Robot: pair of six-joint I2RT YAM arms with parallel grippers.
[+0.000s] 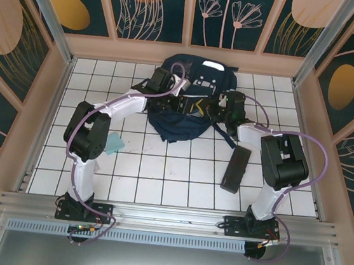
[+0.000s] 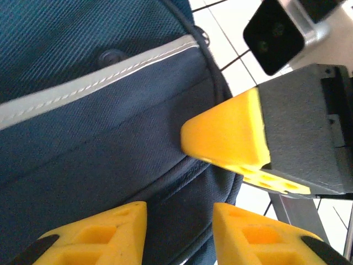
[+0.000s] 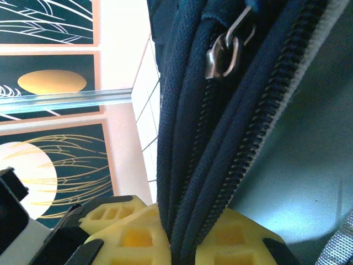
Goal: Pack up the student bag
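The right gripper (image 3: 185, 221) pinches the zip-edged rim of the student bag (image 3: 187, 138), whose folds rise from between its pads, with the zip pull (image 3: 223, 52) well ahead. The left gripper (image 2: 179, 215) is spread, holding nothing – navy cloth lies just beyond its tips. The step looks like opening the mouth; next, the left should clamp the facing edge and draw it away from the right

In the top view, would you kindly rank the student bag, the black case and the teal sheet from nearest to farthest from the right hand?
1. student bag, far middle of the table; the right hand is clamped on its zipper edge.
2. black case, lying on the right side, nearer the arm bases.
3. teal sheet, lying flat on the left side.
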